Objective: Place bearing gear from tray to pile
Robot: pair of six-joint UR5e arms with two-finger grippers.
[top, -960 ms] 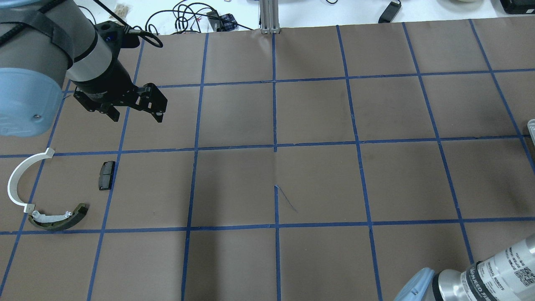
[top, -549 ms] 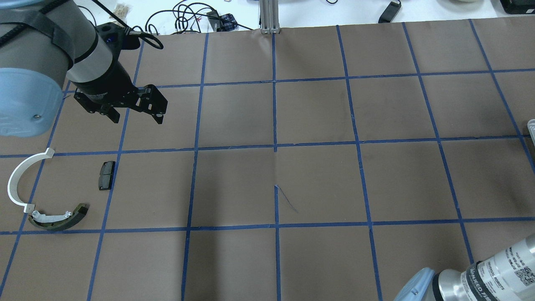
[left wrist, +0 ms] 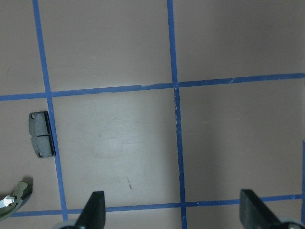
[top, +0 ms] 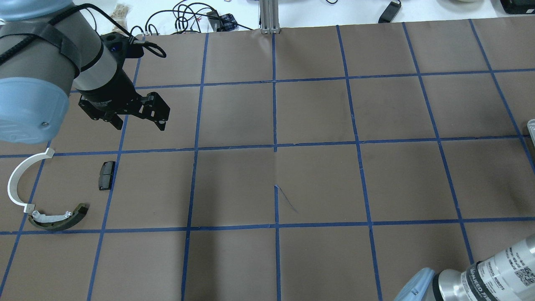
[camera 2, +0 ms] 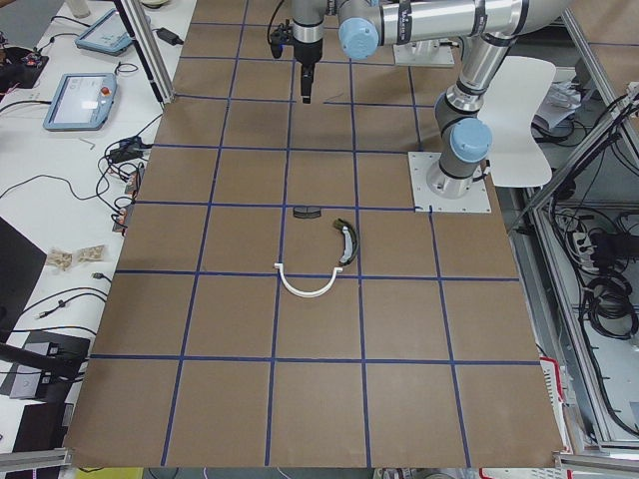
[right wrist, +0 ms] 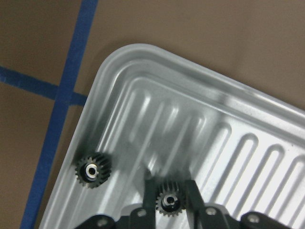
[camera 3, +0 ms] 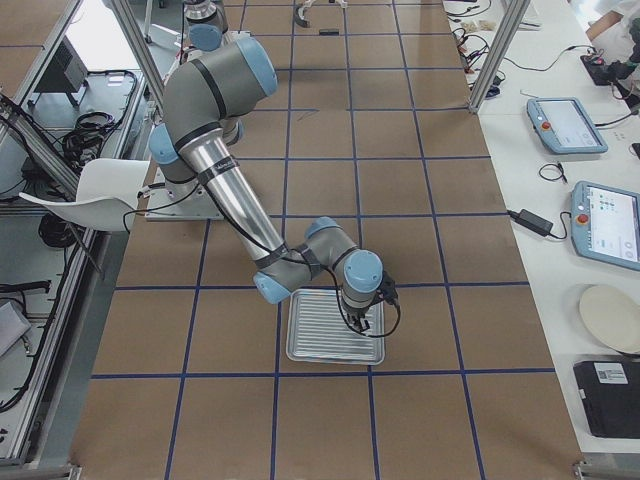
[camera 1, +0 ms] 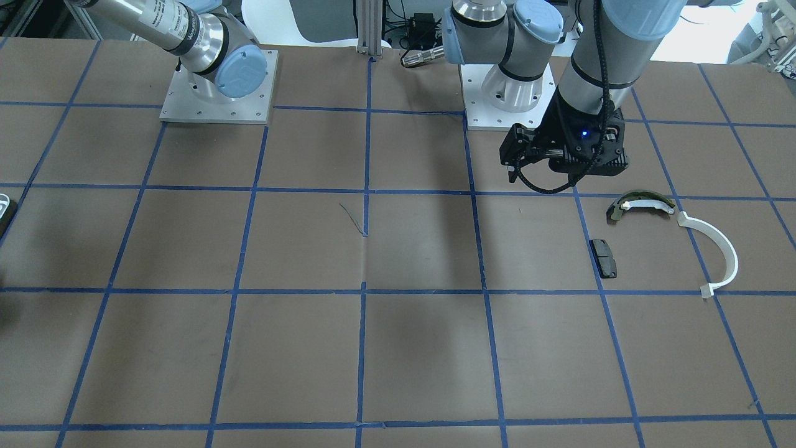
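Observation:
In the right wrist view a small black bearing gear (right wrist: 169, 201) sits on the ribbed silver tray (right wrist: 143, 53), and my right gripper (right wrist: 170, 202) is shut on it, one finger on each side. A second gear (right wrist: 93, 171) lies free near the tray's corner. The exterior right view shows that gripper (camera 3: 362, 318) low over the tray (camera 3: 300, 355). The pile lies far left: a white half-ring (top: 16, 184), an olive-and-white shoe (top: 58, 218) and a black pad (top: 106, 175). My left gripper (top: 140, 120) hovers open beyond the pad, holding nothing.
Brown paper with a blue tape grid (top: 275, 146) covers the table. Cables (top: 188, 16) and a metal post (top: 269, 16) stand at the far edge. Only the tray's corner (top: 531, 125) shows at the overhead view's right edge. Both arm bases (camera 1: 217, 87) sit on the robot's side.
My left arm has shifted a little toward the robot's side and slightly right, gripper still open. The pile parts have not moved.

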